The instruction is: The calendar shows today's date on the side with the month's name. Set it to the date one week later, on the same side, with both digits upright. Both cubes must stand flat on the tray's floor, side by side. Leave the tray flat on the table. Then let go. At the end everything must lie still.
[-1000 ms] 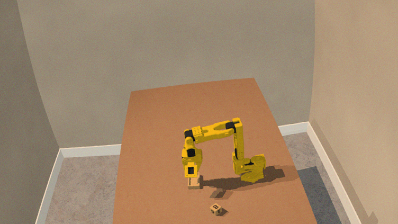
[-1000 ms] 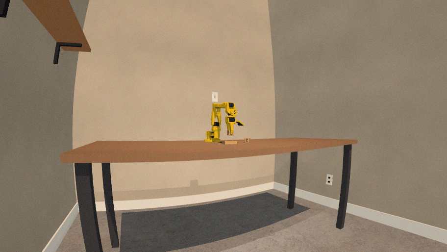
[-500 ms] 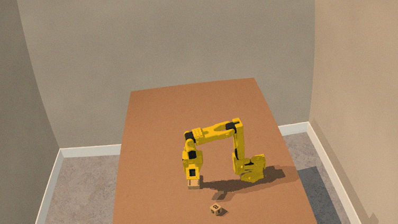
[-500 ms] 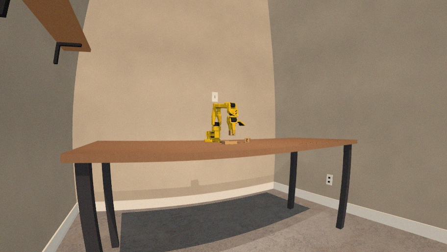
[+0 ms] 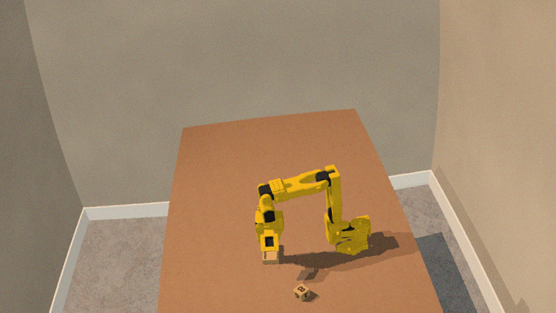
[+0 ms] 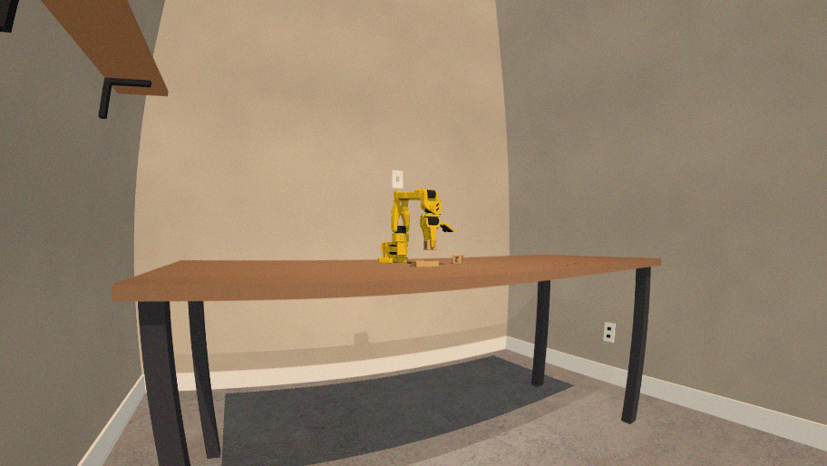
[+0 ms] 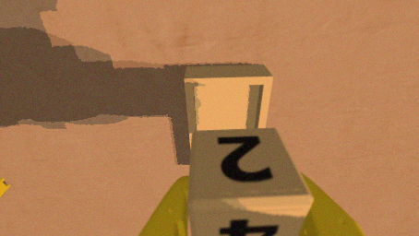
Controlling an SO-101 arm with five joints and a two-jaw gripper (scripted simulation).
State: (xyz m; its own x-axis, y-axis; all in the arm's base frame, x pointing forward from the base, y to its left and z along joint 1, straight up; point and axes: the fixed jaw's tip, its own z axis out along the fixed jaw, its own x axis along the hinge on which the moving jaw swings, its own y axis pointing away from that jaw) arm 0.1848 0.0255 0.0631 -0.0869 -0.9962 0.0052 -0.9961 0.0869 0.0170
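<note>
My gripper [image 6: 429, 247] [image 7: 249, 214] is shut on a wooden cube [image 6: 426, 245] [image 7: 288, 186] and holds it in the air above the tray. In the wrist view, the cube's upper visible face shows a 2, upside down, and the face below shows part of a 4. The pale wooden tray [image 5: 271, 262] [image 6: 427, 264] [image 7: 226, 72] lies flat on the table; the visible part of its inside is empty, and the held cube hides its near part in the wrist view. A second cube [image 5: 301, 292] [image 6: 457, 259] rests on the table outside the tray, with an 8 on top.
The arm's base [image 5: 350, 236] [image 6: 394, 251] stands on the wooden table [image 5: 222, 304] [image 6: 231, 277], right of the tray in the top view. The arm's shadow crosses the table beside the tray. A wall shelf [image 6: 103, 40] hangs far from the arm.
</note>
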